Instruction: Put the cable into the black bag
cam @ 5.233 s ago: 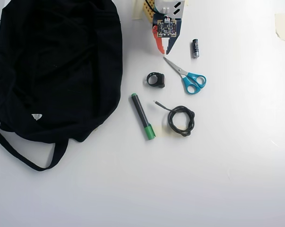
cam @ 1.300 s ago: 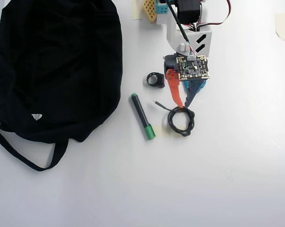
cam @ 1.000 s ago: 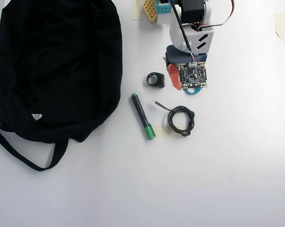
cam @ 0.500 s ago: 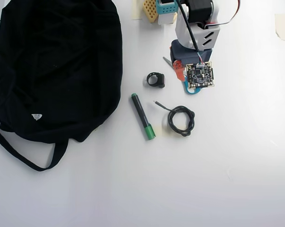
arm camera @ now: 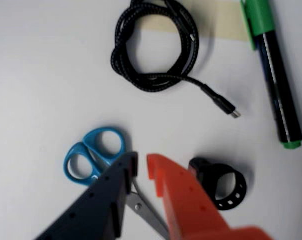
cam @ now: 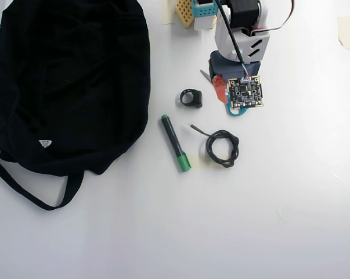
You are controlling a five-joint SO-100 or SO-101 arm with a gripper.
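Sprawling across the white worktop (cam: 291,203), the black bag (cam: 70,87) lies at overhead left, its contents hidden. The tool (arm camera: 141,167) hovers narrowly parted and empty above blue scissors (arm camera: 93,154), likely lining up. The coiled cable (arm camera: 158,50) rests well apart from the bag, beside a green marker (arm camera: 273,75).

The gripper (arm camera: 142,167) covers the scissors' (arm camera: 98,152) blades in wrist view.

marker (cam: 175,143) between cable (cam: 223,149) and bag (cam: 70,81)
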